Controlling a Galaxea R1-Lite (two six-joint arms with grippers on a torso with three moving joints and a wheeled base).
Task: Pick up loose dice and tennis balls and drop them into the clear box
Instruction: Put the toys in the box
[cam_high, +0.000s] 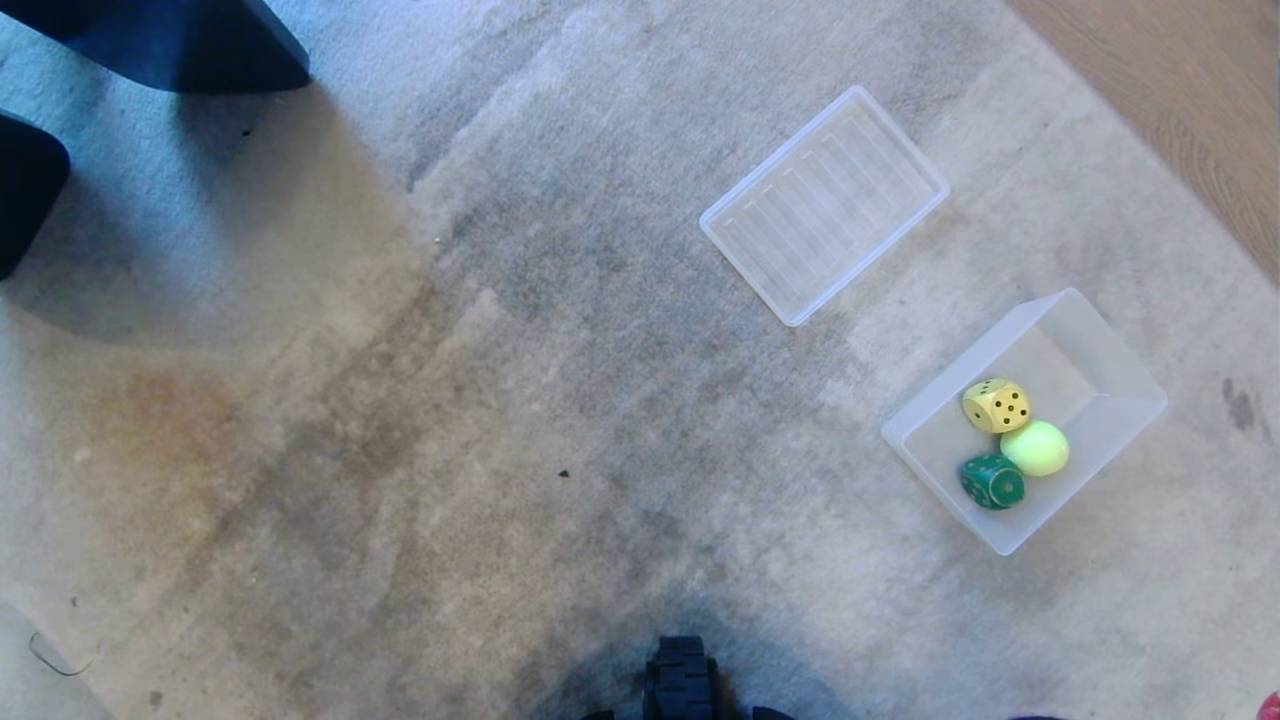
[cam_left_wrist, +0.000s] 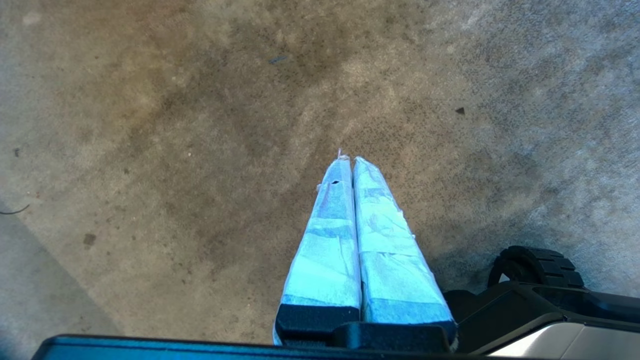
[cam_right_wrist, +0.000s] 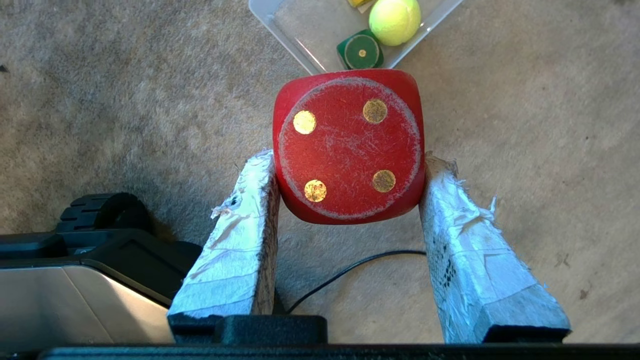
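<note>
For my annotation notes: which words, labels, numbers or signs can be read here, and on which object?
No printed words, brands or digits are readable.
Red die in the right end effector: four gold pips.
Yellow die: pips only.
Green die: pips too small to count.

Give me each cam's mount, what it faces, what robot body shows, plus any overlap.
Head: up on the robot, facing down at carpet, ribbed tray, clear box; base wheel at the bottom edge.
Left wrist: behind the shut left end effector, facing bare carpet; base wheel visible.
Right wrist: behind the right end effector gripping the red die, facing the box.
Shared: head and right wrist both show green die and tennis ball.
</note>
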